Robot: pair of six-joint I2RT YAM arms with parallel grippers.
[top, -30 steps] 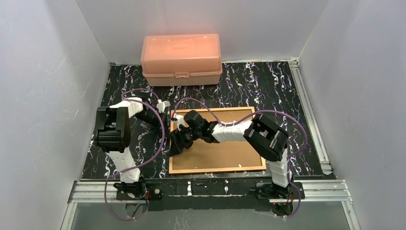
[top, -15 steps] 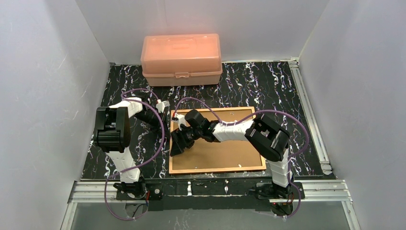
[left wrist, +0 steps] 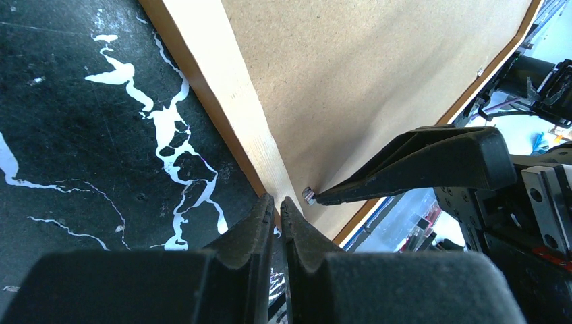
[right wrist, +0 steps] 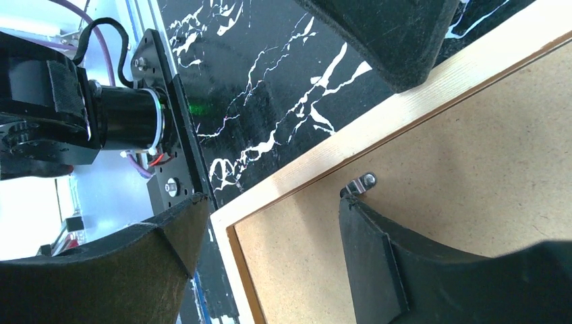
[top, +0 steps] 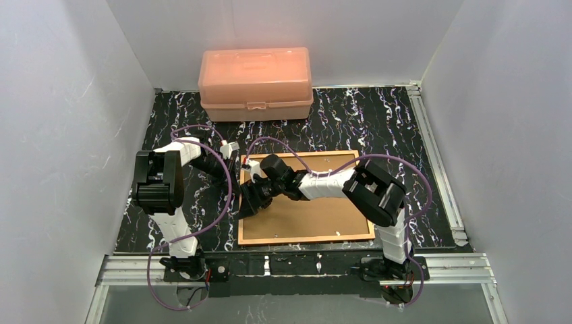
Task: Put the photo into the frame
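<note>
Barely any change: our right fingers (right wrist: 384,256), apart, sit at the frame (right wrist: 405,115) tab (right wrist: 364,181), left fingers (left wrist: 253,226) together, backing (right wrist: 472,169) still on

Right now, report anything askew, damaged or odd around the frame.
Nothing looks damaged or spilled. The frame lies back-up, slightly skewed to the table edge, its brown backing board in place. One right finger tip sits at a small metal tab on the frame's left edge.
</note>
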